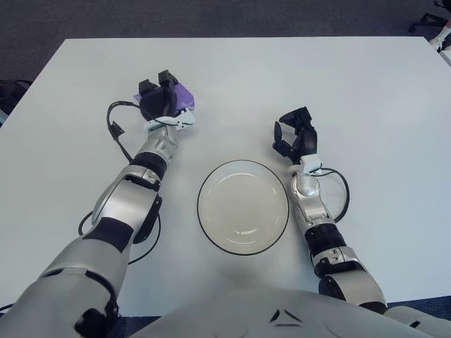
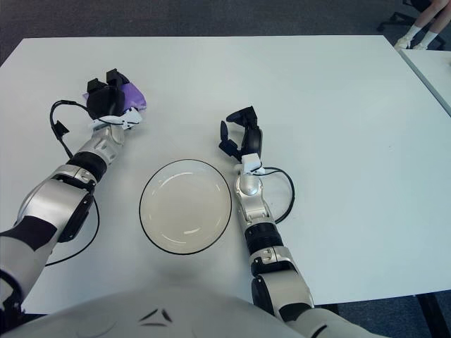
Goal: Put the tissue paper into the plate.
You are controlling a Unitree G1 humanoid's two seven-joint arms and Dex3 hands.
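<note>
A purple pack of tissue paper (image 1: 184, 96) sits at the back left of the white table (image 1: 366, 105), well behind and to the left of the plate. My left hand (image 1: 159, 103) covers most of the pack, with its black fingers curled around it. The plate (image 1: 199, 211) is round and white with a dark rim, and nothing lies in it. It sits in the middle near me. My right hand (image 1: 294, 135) shows just right of the plate's far side, idle, with its fingers loosely bent and nothing in them.
A black cable (image 1: 113, 128) loops beside my left wrist, and another (image 1: 344, 191) curls beside my right forearm. The table's far edge borders dark floor. A second table's corner (image 2: 433, 67) shows at the far right.
</note>
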